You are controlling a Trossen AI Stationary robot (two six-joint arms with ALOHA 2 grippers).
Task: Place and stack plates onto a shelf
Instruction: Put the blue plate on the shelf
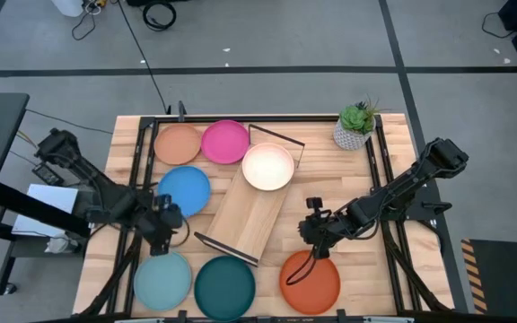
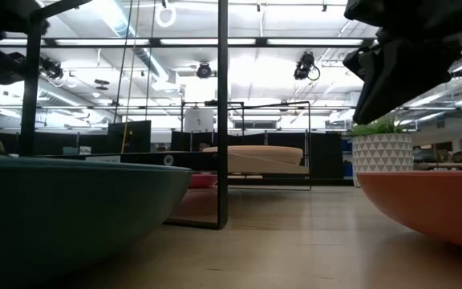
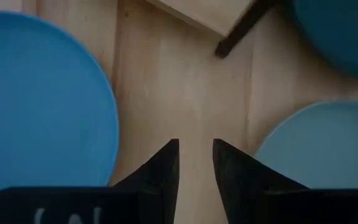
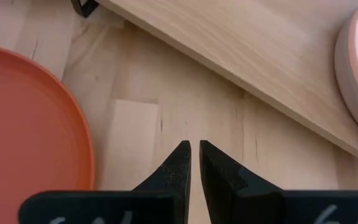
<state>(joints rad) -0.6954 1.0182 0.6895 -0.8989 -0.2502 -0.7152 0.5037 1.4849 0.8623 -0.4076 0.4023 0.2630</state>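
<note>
One cream-pink plate (image 1: 267, 167) sits on the shelf (image 1: 245, 220).

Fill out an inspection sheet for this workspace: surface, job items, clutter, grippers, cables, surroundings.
Surface: slatted wooden table, with black rails along its sides.
Job's things: shelf lies at an angle mid-table with the pale cream-pink plate on its far end. Peach plate, magenta plate, blue plate, light teal plate, dark teal plate and orange-red plate sit on the table.
Clutter: potted plant at the far right corner.
Grippers: left gripper between the blue and light teal plates, jaws slightly apart, empty. Right gripper between the orange-red plate and the shelf, jaws nearly closed, empty.
Cables: black cable across the floor.
Surroundings: grey floor.
</note>
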